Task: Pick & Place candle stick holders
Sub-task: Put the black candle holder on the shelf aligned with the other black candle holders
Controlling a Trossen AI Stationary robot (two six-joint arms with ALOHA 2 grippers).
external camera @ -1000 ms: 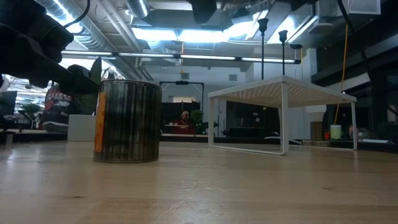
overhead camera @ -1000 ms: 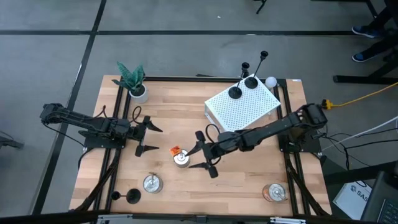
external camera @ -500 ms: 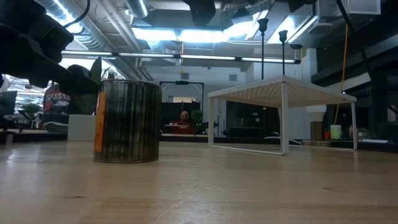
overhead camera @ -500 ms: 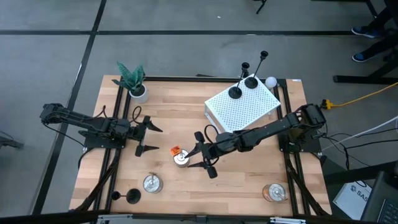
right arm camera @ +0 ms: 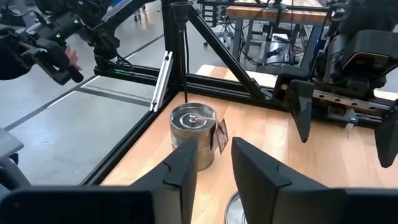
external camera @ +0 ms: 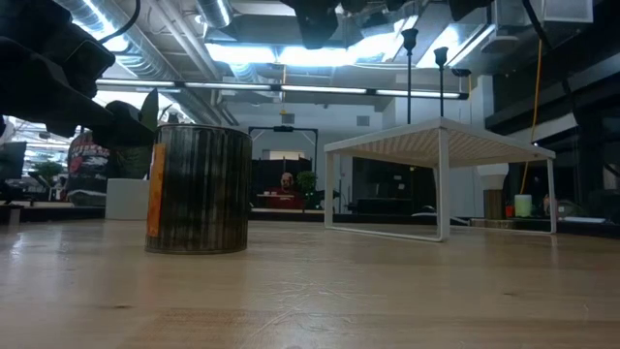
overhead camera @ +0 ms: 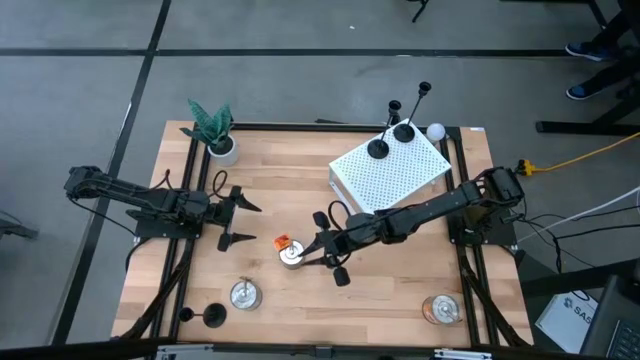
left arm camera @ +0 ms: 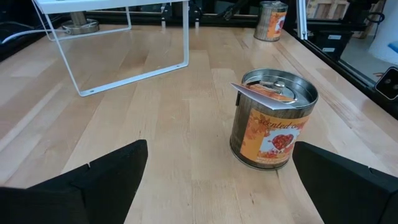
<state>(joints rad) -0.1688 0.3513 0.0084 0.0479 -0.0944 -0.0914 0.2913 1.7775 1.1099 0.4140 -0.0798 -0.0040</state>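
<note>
Narrowing of the right gripper (overhead camera: 322, 254) is the one thing that has changed over the last second. Its two dark fingers (right arm camera: 181, 174), spread wide a moment ago, now stand with only a slim gap between them, and nothing is held in that gap. The arm itself has barely shifted. It reaches across the middle of the light wooden table (overhead camera: 270, 190), with the gripper just beside a round silver tin with an orange label (overhead camera: 290, 257).

The left gripper (overhead camera: 232, 216) has not moved; it waits near the table's left side with its jaws wide and empty.

Two of the slim matte-black candle stick holders (overhead camera: 378, 148) stand upright on the white perforated raised rack (overhead camera: 390, 175) at the far right. The third black holder (overhead camera: 213, 317) stands alone near the front left corner, well apart from both grippers. In the right wrist view its thin stem (right arm camera: 184, 50) rises beyond a second silver tin (right arm camera: 193, 134).

Since the fingers are drawing in on no holder, this looks like a pinch being preset rather than a grasp. The last holder is probably yet to be fetched, and the tins lie along the reach to it.
</note>
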